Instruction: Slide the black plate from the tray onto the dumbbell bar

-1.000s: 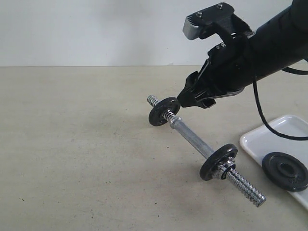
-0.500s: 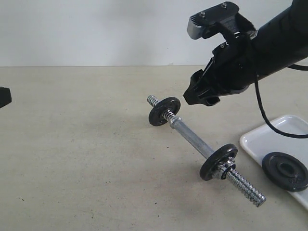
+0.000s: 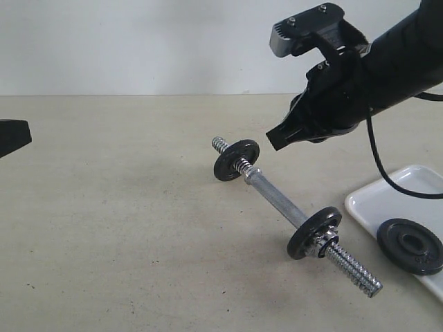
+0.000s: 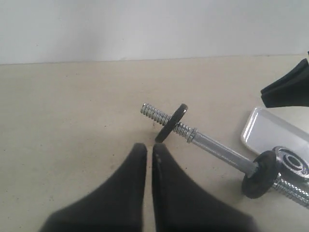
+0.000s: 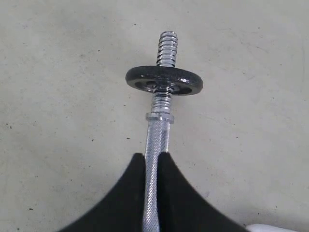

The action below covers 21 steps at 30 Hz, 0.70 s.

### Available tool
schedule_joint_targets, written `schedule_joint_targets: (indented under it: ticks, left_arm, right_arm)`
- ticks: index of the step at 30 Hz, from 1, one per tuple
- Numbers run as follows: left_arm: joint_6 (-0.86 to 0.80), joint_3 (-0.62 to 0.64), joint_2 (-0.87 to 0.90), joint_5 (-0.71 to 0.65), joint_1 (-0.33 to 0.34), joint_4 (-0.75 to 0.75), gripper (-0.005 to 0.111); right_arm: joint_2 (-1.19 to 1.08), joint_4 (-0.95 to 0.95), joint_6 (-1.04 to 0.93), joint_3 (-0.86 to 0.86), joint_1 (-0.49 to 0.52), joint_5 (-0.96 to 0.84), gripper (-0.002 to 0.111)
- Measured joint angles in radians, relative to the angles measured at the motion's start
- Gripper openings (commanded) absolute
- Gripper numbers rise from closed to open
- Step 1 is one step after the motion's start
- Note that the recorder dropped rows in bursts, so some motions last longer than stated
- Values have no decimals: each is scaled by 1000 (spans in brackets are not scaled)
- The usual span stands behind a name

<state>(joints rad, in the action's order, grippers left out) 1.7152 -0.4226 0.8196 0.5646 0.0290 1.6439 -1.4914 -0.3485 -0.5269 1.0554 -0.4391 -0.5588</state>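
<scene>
The dumbbell bar (image 3: 277, 202) lies slantwise on the table. One black plate (image 3: 235, 160) sits on its far threaded end and another (image 3: 315, 233) near its near end. A third black plate (image 3: 410, 245) lies flat on the white tray (image 3: 377, 199). My right gripper (image 3: 275, 142) hovers up and to the right of the far plate, clear of it, its fingers shut on nothing. In the right wrist view the bar (image 5: 157, 137) shows below, through the slit between the right gripper's (image 5: 156, 157) fingers. My left gripper (image 4: 149, 147) is shut and empty, short of the far plate (image 4: 171, 123).
The tray reaches the right edge of the exterior view. My left gripper (image 3: 10, 137) just enters at the left edge, well above the beige table (image 3: 124, 228). A black cable (image 3: 377, 162) hangs from the right arm above the tray.
My right gripper has drawn back slightly to the right from the far plate, and its jaws have closed. The left gripper has come into the exterior view from the left.
</scene>
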Motion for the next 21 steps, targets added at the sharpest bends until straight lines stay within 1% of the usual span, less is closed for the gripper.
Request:
schedule_joint_targets:
  ticks: [4, 5, 8, 12, 14, 16, 18, 21]
  left_arm:
    - [6, 0, 0, 36, 0, -59, 4]
    - [11, 0, 0, 62, 0, -95, 4]
    - [11, 0, 0, 106, 0, -126, 4]
    - [11, 0, 6, 133, 0, -130, 4]
    - [11, 0, 8, 179, 0, -133, 4]
    - [11, 0, 10, 195, 0, -138, 4]
    - [11, 0, 25, 223, 0, -166, 4]
    - [11, 0, 87, 319, 0, -262, 4]
  right_arm:
    - [0, 0, -13, 0, 0, 0, 0]
    - [0, 0, -15, 0, 0, 0, 0]
    - [31, 0, -15, 0, 0, -9, 0]
    - [162, 2, -39, 0, 0, -27, 0]
    - [255, -19, -41, 0, 0, -74, 0]
    - [333, -53, -43, 0, 0, -131, 0]
    - [408, -69, -45, 0, 0, -166, 0]
    - [520, -76, -63, 0, 0, -188, 0]
